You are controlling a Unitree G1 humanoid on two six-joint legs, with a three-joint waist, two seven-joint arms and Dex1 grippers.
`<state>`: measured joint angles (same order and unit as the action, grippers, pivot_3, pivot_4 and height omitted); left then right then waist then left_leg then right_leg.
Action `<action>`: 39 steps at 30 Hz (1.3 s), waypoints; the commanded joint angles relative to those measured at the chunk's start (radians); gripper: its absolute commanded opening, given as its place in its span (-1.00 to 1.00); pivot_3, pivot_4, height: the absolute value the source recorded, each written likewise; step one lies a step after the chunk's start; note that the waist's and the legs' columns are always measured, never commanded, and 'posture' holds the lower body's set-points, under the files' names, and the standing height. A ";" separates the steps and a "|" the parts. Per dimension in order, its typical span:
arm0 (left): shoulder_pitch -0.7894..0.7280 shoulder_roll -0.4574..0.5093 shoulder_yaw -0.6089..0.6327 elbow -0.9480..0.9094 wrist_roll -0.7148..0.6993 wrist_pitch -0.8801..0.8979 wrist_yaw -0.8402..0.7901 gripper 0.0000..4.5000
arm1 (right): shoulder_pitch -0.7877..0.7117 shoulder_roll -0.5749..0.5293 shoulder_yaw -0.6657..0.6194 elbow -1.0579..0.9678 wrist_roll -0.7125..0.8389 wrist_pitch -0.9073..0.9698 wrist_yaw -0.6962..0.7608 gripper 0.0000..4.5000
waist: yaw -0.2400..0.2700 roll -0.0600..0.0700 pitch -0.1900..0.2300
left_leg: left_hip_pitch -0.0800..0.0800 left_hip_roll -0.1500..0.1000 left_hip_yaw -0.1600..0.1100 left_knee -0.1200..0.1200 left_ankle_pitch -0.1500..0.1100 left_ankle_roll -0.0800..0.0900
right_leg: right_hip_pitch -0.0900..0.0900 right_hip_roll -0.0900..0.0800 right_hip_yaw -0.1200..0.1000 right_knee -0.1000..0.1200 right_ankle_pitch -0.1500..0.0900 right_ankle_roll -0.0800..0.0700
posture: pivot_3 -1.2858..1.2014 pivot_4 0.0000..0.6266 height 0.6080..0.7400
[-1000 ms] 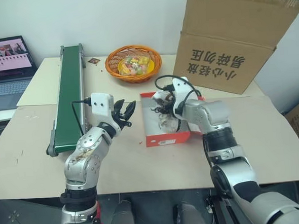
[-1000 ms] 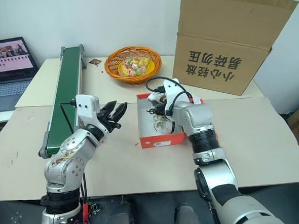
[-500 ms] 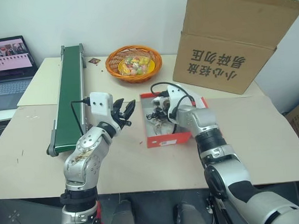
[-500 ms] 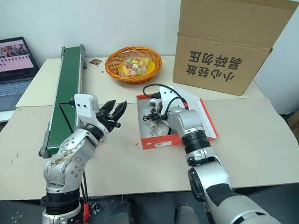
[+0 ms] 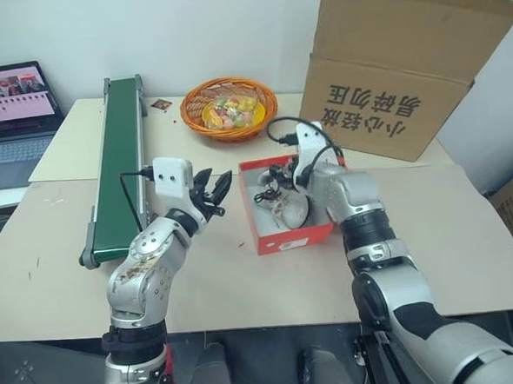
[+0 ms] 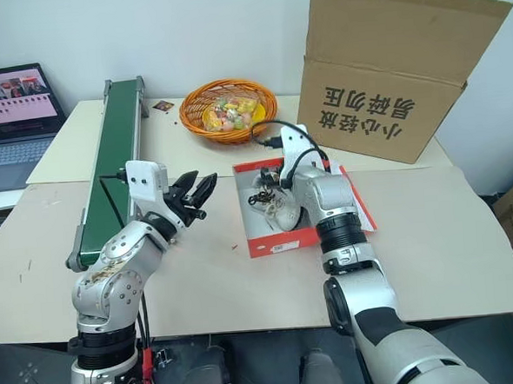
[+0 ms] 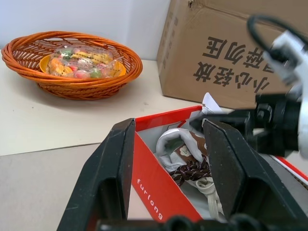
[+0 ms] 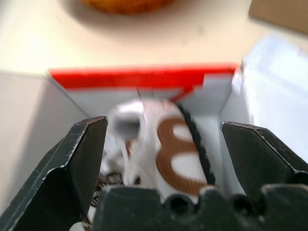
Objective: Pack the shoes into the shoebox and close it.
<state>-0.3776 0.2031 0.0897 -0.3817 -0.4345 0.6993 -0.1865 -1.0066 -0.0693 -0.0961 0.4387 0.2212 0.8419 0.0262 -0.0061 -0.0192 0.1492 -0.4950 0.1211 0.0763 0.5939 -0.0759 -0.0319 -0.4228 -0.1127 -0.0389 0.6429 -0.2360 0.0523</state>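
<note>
The red shoebox (image 5: 287,241) stands open on the table in front of me, its lid flap (image 6: 359,210) lying out to its right. A white shoe with dark laces lies inside it. My right gripper (image 8: 163,127) hangs just over the back of the box, open wide, with a shoe (image 8: 168,144) below the gap and nothing held. Left of the box, my left gripper (image 5: 217,182) is raised above the table and points toward it. It is open and empty, and the box wall (image 7: 159,187) lies beyond its fingers.
A green conveyor belt (image 5: 119,157) runs along the left side of the table. Behind the shoebox are an orange basket of wrapped sweets (image 5: 229,108) and a large brown carton (image 5: 397,61). A laptop (image 5: 12,111) sits far left.
My right gripper has opened wide and lifted a little above the shoe in the box. The left arm has kept still.
</note>
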 commanded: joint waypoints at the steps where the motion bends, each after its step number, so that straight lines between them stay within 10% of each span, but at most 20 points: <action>1: -0.014 0.018 0.031 -0.028 -0.006 -0.016 -0.003 0.05 | -0.042 -0.003 -0.045 -0.167 0.059 0.047 0.024 0.99 | 0.000 0.000 0.000 | 0.000 0.000 0.000 0.000 0.000 0.000 | 0.000 0.000 0.000 0.000 0.000 0.000 | 0.03 -0.52 0.82; 9: 0.000 0.058 0.108 -0.034 0.020 -0.037 0.034 0.05 | 0.027 -0.002 -0.076 -0.407 0.184 -0.051 0.169 0.99 | 0.001 0.000 0.000 | 0.000 0.000 0.000 0.000 0.000 0.000 | 0.000 0.000 0.000 0.000 0.000 0.000 | 0.03 -0.52 0.82; 17: 0.132 0.117 0.320 -0.045 0.113 -0.074 0.165 0.05 | 0.350 -0.187 0.278 -0.714 0.089 -0.275 0.507 0.99 | -0.006 0.000 0.000 | 0.002 0.000 0.000 -0.002 0.000 0.000 | 0.000 0.000 0.000 -0.001 -0.001 0.000 | 0.03 -0.52 0.82; 31: 0.207 0.135 0.369 0.008 0.115 -0.101 0.155 0.05 | 0.281 -0.103 0.444 -0.519 -0.079 -0.482 0.535 0.99 | 0.007 0.000 0.000 | 0.003 0.000 0.000 -0.002 -0.001 -0.001 | -0.003 -0.001 -0.001 -0.003 -0.004 -0.006 | 0.03 -0.52 0.82; 39: 0.168 0.147 0.355 0.052 0.136 -0.114 0.160 0.97 | 0.211 -0.081 0.404 -0.367 -0.102 -0.569 0.554 1.00 | 0.015 0.000 0.000 | 0.002 0.000 0.000 -0.002 -0.001 -0.001 | -0.003 -0.001 -0.001 -0.003 -0.003 -0.007 | 0.03 -0.52 0.82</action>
<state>-0.1910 0.3351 0.4476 -0.3149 -0.3112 0.6126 -0.0226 -0.7669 -0.1520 0.3411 0.0750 0.1217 0.3143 0.5729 0.0090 -0.0196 0.1492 -0.4927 0.1212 0.0769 0.5916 -0.0766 -0.0333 -0.4262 -0.1133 -0.0399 0.6401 -0.2388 0.0457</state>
